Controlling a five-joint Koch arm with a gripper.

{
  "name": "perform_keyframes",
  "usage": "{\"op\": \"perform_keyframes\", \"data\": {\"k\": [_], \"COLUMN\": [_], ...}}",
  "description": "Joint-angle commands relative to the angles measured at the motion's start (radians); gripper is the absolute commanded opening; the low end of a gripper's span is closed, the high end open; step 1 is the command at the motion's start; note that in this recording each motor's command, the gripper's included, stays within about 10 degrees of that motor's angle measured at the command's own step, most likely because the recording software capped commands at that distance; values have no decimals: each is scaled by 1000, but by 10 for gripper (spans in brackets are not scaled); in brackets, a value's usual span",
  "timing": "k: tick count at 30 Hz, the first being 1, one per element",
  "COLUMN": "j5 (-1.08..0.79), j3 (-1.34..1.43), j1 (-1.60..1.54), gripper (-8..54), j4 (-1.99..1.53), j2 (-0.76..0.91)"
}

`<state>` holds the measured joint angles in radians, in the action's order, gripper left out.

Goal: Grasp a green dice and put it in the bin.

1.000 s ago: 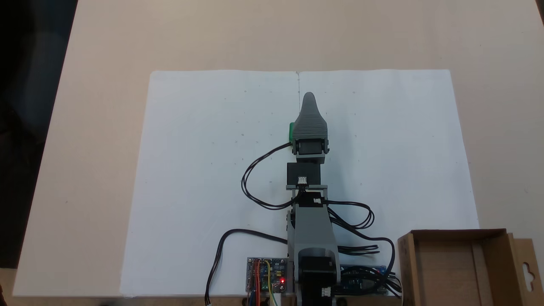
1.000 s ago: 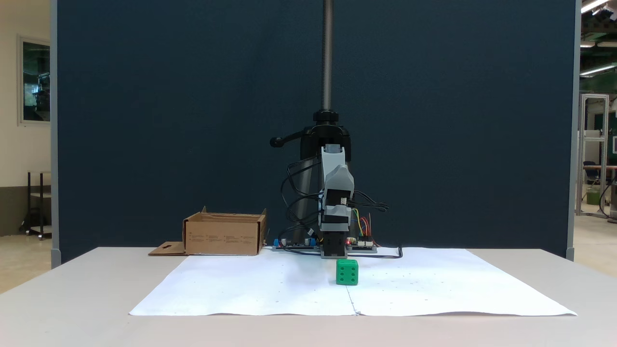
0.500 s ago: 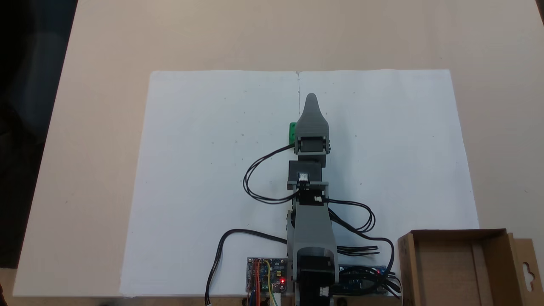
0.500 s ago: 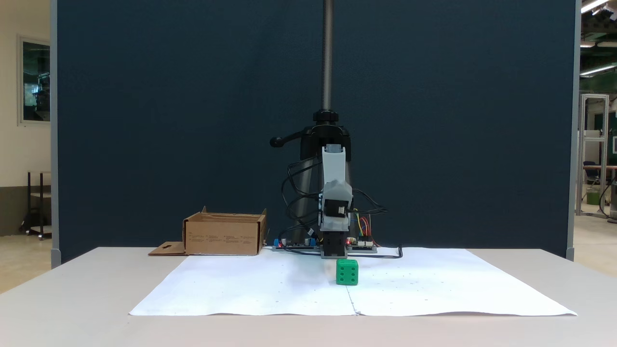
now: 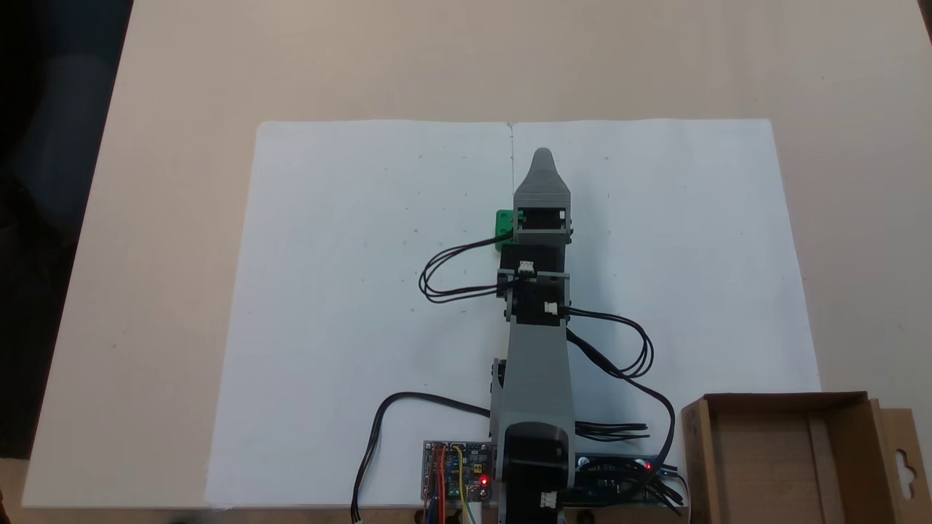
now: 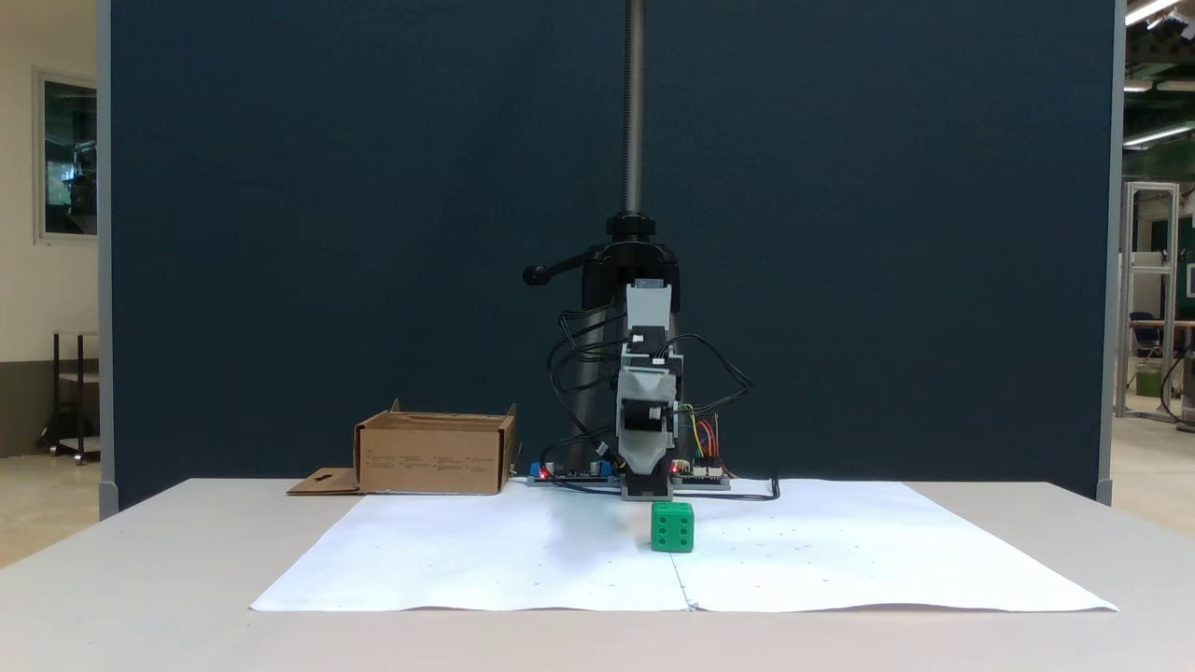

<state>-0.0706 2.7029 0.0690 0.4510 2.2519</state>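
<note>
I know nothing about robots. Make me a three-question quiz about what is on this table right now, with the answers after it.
1. True or false: the green dice already lies inside the cardboard box.
2. What does the dice rest on? A) the bare table B) the white paper sheet C) the box's flap
3. In the fixed view from above, at which corner does the box sit?

Key
1. False: the dice sits on the sheet and the box looks empty.
2. B.
3. Bottom right, beside the arm's base. The gripper reaches over the sheet near the dice; whether it is open cannot be told.
</note>
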Motion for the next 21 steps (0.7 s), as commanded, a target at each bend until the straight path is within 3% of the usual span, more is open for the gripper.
{"op": "perform_keyframes", "data": {"k": [1,11,21], "j5": [3,110,242], "j3": [-101,-529,-588], "j1": [6,26,-87], "gripper": [405,407,406], "j4": [-156,-757,-1279], "j2": [118,117,89]}}
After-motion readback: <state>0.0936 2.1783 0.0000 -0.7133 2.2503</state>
